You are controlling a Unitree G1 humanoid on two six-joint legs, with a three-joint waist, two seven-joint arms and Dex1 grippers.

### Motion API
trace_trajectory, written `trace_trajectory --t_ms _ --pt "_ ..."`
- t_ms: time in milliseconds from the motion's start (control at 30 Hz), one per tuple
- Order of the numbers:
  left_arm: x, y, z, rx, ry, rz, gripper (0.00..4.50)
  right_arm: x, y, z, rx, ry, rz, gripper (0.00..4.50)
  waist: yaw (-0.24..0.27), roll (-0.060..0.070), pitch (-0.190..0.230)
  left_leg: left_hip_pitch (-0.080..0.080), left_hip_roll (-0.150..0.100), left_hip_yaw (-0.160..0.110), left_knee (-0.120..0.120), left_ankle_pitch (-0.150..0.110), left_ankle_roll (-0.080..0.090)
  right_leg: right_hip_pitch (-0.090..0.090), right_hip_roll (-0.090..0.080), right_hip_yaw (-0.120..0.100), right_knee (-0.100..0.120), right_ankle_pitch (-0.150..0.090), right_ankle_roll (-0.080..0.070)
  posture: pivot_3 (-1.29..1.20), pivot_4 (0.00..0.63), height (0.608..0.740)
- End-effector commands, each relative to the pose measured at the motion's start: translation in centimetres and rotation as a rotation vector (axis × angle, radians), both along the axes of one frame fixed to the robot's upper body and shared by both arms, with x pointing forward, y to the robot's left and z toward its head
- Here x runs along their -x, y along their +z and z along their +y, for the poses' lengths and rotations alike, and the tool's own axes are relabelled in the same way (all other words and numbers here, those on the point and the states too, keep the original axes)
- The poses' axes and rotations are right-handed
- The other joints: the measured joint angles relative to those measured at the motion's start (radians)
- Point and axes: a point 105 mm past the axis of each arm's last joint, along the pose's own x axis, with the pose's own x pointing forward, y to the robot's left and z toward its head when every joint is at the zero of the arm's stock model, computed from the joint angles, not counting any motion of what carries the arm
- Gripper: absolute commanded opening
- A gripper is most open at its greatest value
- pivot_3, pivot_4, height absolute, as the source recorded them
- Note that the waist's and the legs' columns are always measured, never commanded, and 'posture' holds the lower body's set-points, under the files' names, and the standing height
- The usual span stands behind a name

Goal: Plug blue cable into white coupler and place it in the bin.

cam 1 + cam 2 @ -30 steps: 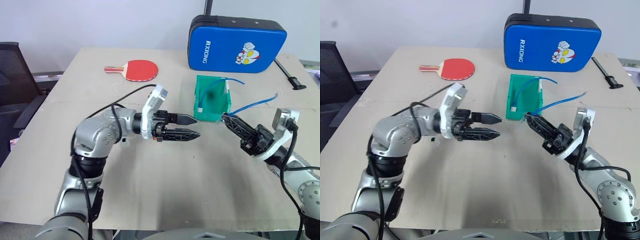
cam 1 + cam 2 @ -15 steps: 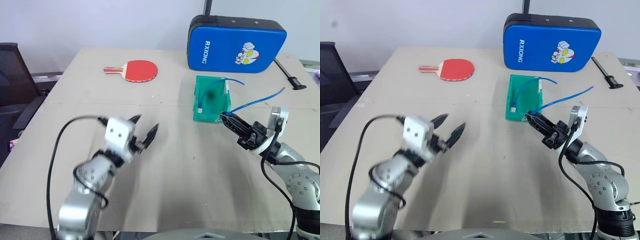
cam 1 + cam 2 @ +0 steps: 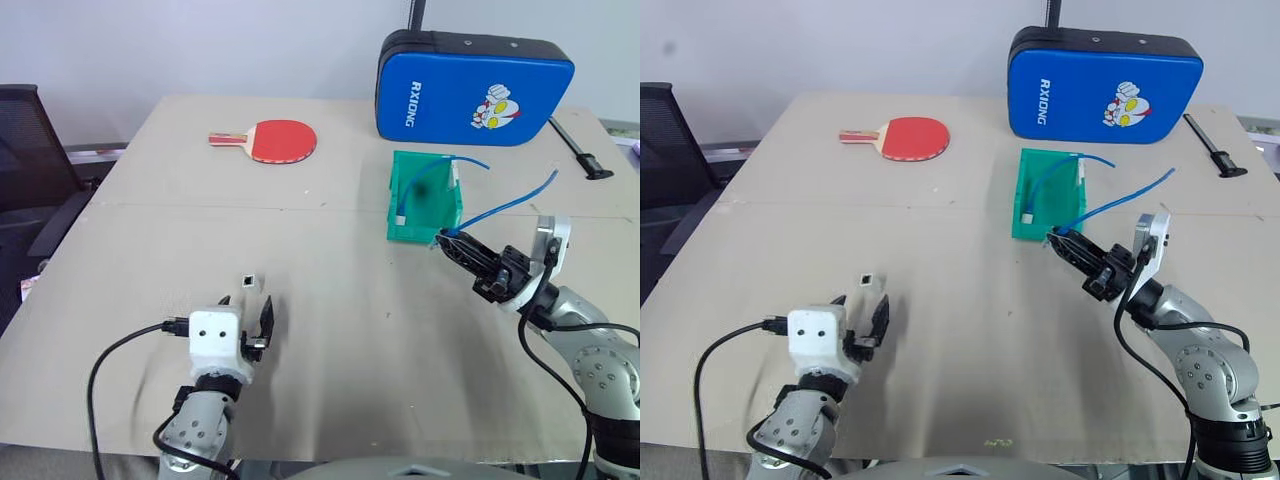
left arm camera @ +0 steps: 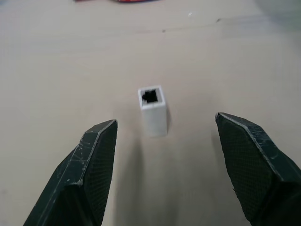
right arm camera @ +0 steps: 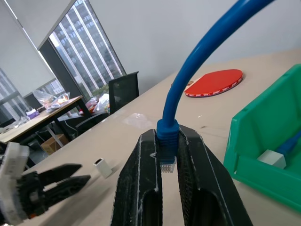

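Fingers of the left gripper (image 4: 164,136) stand spread, the white coupler (image 4: 153,109) upright on the table (image 3: 400,330) just ahead of their tips, dark socket up. Right gripper (image 5: 164,160) pinches the blue cable (image 5: 188,89) at its clear plug, beside the green bin (image 3: 425,200).

The coupler (image 4: 153,109) stands up by itself on the bare table (image 3: 330,330). Nothing is beside it, so fingers can slide in on both sides. The left gripper (image 4: 164,141) is low in front of it with its fingers wide apart, and the coupler stands just beyond their tips, in line with the gap.

The middle of the table is free to pass over. The green bin (image 3: 425,198) is far off to the right, with the right gripper (image 3: 447,240) and its blue cable (image 3: 510,203) close by it. The paddle (image 3: 268,140) and the blue case (image 3: 473,88) lie near the back edge, out of the way.
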Motion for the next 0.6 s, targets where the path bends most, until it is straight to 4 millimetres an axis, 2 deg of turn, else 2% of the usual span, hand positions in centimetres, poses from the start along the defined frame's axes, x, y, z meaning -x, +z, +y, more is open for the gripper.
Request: trace_trajectory --t_ms 33,300,600 --pt "-0.7 0.1 0.3 -0.03 0.015 -0.04 3.4 1.0 1.6 1.0 0.002 0.039 -0.073 0.0 0.0 0.0 0.0 0.0 0.0 0.0 0.0 0.0 0.0 0.0 0.0 0.0 0.0 0.0 0.0 0.0 0.15 0.681" --pt "-2.9 -0.8 1.1 -0.053 0.044 -0.069 3.4 1.5 1.9 2.0 -0.02 0.054 -0.081 0.0 0.0 0.0 0.0 0.0 0.0 0.0 0.0 0.0 0.0 0.0 0.0 -0.002 0.0 0.0 0.0 0.0 0.15 0.681" --pt "-4.2 -1.1 0.5 -0.02 0.029 -0.082 3.4 1.9 1.9 2.7 -0.011 0.077 -0.094 0.0 0.001 0.0 -0.001 0.0 0.0 -0.001 0.0 0.0 0.0 0.0 -0.001 -0.004 0.0 0.0 0.0 0.0 0.15 0.681"
